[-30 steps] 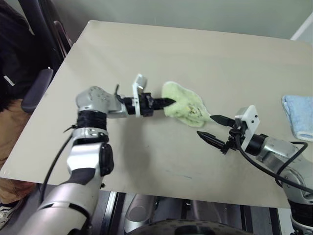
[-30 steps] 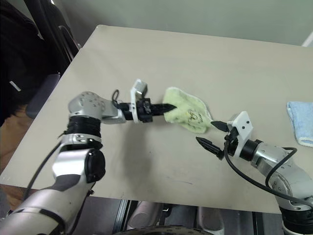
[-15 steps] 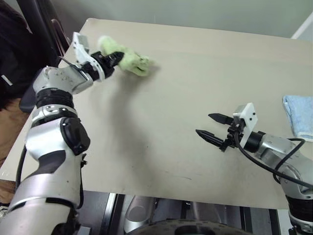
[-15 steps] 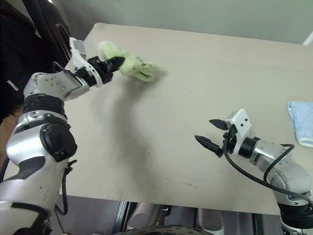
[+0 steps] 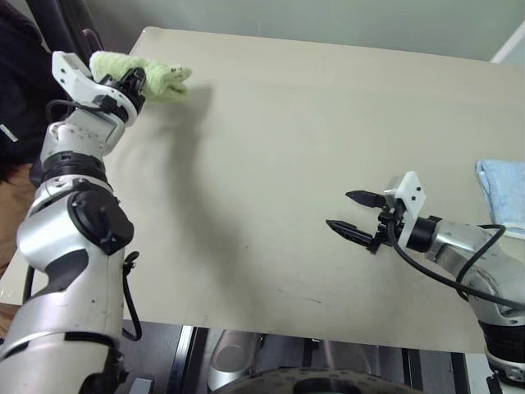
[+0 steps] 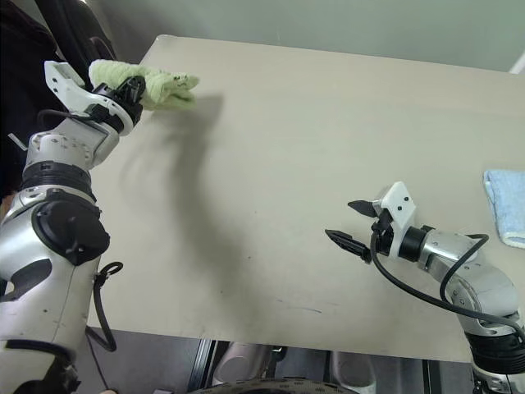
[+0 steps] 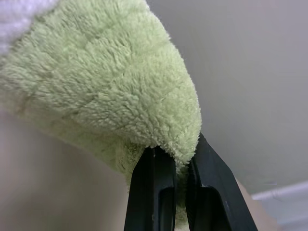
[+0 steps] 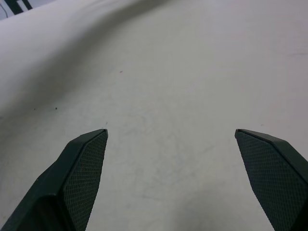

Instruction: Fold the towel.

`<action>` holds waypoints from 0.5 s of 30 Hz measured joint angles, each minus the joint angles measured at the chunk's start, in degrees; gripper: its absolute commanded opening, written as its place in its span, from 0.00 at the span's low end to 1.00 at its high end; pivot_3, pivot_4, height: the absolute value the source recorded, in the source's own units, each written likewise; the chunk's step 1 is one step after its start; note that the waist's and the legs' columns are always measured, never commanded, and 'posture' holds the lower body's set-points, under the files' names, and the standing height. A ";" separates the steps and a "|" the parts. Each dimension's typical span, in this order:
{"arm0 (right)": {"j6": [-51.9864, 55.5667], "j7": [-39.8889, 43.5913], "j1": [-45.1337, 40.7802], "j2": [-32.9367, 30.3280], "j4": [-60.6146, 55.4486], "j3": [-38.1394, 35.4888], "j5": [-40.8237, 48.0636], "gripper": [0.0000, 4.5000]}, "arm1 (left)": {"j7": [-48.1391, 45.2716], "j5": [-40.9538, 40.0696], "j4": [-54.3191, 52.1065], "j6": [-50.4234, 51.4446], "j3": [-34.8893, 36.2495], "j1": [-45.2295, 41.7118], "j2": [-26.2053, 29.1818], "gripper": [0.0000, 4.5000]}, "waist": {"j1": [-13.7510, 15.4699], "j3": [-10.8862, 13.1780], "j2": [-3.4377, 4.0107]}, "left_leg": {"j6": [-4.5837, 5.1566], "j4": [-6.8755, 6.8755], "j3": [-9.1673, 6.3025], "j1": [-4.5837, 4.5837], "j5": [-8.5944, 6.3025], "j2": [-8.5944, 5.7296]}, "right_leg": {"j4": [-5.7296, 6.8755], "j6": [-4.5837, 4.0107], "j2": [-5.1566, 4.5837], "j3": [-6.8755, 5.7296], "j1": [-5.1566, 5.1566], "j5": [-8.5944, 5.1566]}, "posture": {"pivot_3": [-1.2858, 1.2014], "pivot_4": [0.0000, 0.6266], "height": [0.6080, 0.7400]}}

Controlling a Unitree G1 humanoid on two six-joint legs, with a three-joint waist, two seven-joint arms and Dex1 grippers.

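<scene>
One towel [image 5: 156, 80], bunched and unfolded, hangs pinched in the closed jaws of the left gripper [image 5: 141, 83] above the far left corner of the worktop [image 5: 312, 148]. Right gripper [image 5: 351, 215], jaws wide and empty, waits nearer. Step in hand: repositioning; next, probably lay the cloth flat.

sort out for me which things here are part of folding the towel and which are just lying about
Part of the job:
- lime-green terry cloth towel, bunched, held up at the table's far left corner
- left gripper, shut on it
- right gripper, open, empty

Just lying about:
- folded light blue towel at the right edge of the beige table
</scene>
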 measured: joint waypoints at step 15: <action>-1.48 3.78 1.86 -4.46 0.10 0.77 -2.66 1.00 | 5.52 -3.55 -3.42 5.49 4.54 11.89 -1.01 0.07 | -0.04 0.01 -0.10 | -0.40 0.20 0.06 0.26 0.02 0.53 | 0.02 -0.69 0.78 0.13 0.22 0.24 | 0.52 0.24 0.95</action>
